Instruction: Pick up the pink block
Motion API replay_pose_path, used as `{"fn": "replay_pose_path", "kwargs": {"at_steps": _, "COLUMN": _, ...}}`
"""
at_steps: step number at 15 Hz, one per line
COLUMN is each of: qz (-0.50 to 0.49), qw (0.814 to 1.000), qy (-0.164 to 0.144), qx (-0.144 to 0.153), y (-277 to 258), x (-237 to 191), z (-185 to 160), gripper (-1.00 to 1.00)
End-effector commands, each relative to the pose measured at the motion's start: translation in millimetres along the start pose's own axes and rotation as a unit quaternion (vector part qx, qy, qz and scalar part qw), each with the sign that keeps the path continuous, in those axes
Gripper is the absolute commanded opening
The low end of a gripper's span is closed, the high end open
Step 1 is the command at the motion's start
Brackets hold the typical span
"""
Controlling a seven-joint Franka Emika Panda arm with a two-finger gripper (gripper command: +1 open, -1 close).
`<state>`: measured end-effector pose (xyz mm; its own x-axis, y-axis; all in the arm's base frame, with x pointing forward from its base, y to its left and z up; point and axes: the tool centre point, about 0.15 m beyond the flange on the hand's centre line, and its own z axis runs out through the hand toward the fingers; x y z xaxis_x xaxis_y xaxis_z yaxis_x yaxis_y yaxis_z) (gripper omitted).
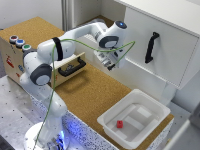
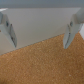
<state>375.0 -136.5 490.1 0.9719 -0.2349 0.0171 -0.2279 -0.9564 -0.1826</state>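
While the arm reaches across the upper middle of the exterior view, its gripper [image 1: 109, 64] hangs above the cork-covered table [image 1: 90, 95] with nothing between its fingers; the wrist view shows the two fingers [image 2: 69, 31] spread wide apart, with only cork and a pale surface behind them. Down in the lower right of the exterior view sits a white plastic bin [image 1: 134, 117], shallow and open-topped, resting on the cork near the table's corner. Inside it lies the pink block [image 1: 119, 124], a tiny reddish cube on the bin's floor toward its lower left side, well apart from the gripper. What looks like a flat pale insert or fold also lies in the bin, though the view is too blurred to be sure. At the upper left stands a wooden box [image 1: 15, 55] with coloured buttons on top and a black-handled drawer [image 1: 71, 67] pulled partly out. A white cabinet [image 1: 160, 45] with a black handle fills the upper right.
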Motion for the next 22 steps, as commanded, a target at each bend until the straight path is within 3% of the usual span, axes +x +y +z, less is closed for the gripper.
{"fn": "replay_pose_path", "kwargs": {"at_steps": 1, "qz": -0.006, "qw": 1.0, "qy": 0.014, "qx": -0.006, "y": 0, "x": -8, "z": 6, "gripper": 1.0}}
{"fn": "replay_pose_path", "kwargs": {"at_steps": 10, "qz": -0.006, "qw": 1.0, "qy": 0.014, "qx": -0.006, "y": 0, "x": -8, "z": 6, "gripper": 1.0}}
{"fn": "replay_pose_path", "kwargs": {"at_steps": 11, "qz": 0.0, "qw": 1.0, "qy": 0.001, "qx": -0.009, "y": 6, "x": -1, "z": 0, "gripper": 1.0}}
{"fn": "replay_pose_path", "kwargs": {"at_steps": 13, "qz": 0.004, "qw": 1.0, "qy": -0.007, "qx": -0.028, "y": 32, "x": -13, "z": 4, "gripper": 1.0}}
{"fn": "replay_pose_path", "kwargs": {"at_steps": 16, "qz": 0.032, "qw": 0.995, "qy": -0.021, "qx": -0.089, "y": 74, "x": -48, "z": 19, "gripper": 1.0}}
{"fn": "replay_pose_path", "kwargs": {"at_steps": 20, "qz": 0.1, "qw": 0.988, "qy": -0.009, "qx": -0.119, "y": 138, "x": -84, "z": 29, "gripper": 1.0}}
{"fn": "replay_pose_path", "kwargs": {"at_steps": 22, "qz": 0.127, "qw": 0.985, "qy": 0.01, "qx": -0.116, "y": 164, "x": -102, "z": 41, "gripper": 1.0}}
